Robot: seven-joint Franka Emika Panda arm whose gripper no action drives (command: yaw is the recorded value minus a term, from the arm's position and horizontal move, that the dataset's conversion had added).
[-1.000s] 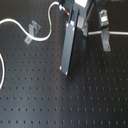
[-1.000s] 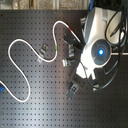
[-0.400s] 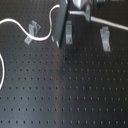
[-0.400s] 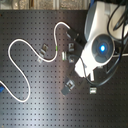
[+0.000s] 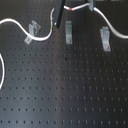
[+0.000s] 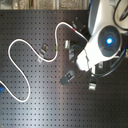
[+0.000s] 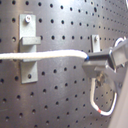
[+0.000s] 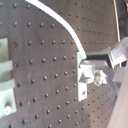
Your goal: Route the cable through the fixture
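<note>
From where I stand, the single arm (image 6: 102, 42) reaches in over the board, its white body with the round blue light filling the second exterior view's right. In the first exterior view a dark plate (image 5: 60, 14) of the gripper (image 5: 60, 22) slants down from the top edge, tip low. Both wrist views show the gripper (image 7: 102, 62) from close up: the grey fingers (image 8: 95, 67) are closed together, pinching the cable (image 7: 45, 55) (a firm pinch, by the look of it), which runs out sideways from between the fingertips. A bolt head sits just below the fingers on the gripper body.
</note>
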